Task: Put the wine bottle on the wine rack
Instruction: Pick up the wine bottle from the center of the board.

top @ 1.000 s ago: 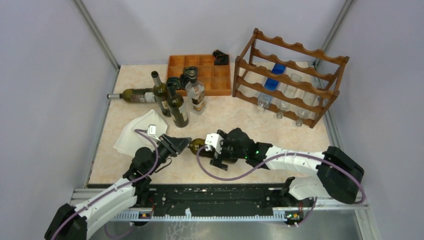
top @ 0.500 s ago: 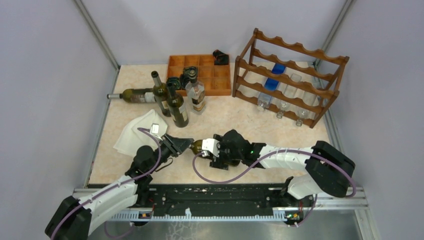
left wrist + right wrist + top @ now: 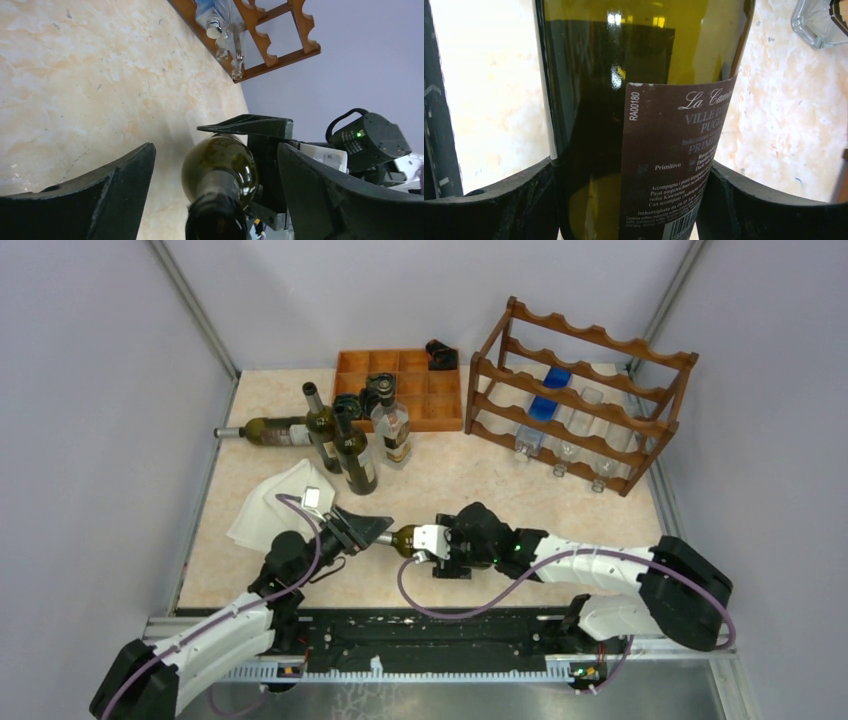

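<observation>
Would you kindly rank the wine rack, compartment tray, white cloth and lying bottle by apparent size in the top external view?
1. wine rack: clearly largest.
2. compartment tray and white cloth: look alike, so unranked.
3. lying bottle: smallest.

Glossy dark-green glass wine bottle (image 3: 589, 75), matt paper label (image 3: 674, 165)

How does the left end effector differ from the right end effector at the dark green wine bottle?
The left end effector stands open, its fingers clear of the dark green glass wine bottle with a brown label; the right end effector has its fingers against the glass on both sides. The left one flanks the neck end, the right one the labelled body. Both have black fingers around the same bottle.
</observation>
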Motion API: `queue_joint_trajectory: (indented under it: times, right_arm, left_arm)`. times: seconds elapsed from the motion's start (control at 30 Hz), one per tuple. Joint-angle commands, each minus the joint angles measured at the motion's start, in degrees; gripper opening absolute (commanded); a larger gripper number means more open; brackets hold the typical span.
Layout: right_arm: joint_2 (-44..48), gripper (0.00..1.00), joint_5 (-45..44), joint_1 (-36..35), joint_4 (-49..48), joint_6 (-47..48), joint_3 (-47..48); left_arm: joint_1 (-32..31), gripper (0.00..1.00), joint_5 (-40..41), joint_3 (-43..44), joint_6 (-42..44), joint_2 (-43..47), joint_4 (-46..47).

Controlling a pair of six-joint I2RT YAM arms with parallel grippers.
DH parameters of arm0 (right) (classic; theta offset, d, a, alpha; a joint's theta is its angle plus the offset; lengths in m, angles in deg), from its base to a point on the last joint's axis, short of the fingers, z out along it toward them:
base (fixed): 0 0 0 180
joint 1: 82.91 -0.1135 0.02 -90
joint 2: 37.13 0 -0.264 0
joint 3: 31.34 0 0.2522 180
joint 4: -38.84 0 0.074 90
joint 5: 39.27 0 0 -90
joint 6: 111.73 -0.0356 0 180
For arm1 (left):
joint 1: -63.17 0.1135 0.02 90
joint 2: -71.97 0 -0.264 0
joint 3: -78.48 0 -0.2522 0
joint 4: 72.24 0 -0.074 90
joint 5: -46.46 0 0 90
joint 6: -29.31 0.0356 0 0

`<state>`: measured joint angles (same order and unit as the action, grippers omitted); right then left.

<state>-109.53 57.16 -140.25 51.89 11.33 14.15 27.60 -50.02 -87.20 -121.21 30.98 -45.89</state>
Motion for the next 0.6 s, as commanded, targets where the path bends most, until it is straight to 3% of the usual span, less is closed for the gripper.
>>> queue_joint_trajectory:
  times: [0.0, 0.3, 0.57]
  right_arm:
    - [7.32, 0.0, -0.73, -0.49, 4.85, 10.78, 1.69]
    - [11.71, 0.0, -4.15, -0.45, 14.62, 19.23, 3.88]
    - [17.15, 0.0, 0.92, -0.48, 17.07, 25.23, 3.5]
  left_arm:
    - [0.34, 0.98, -3.17, 4.64, 8.39, 4.9, -13.42]
    - [0.48, 0.98, -11.3, 18.77, 25.98, 10.49, -44.58]
    - [0.64, 0.98, -27.02, 23.52, 27.41, 4.48, -46.78]
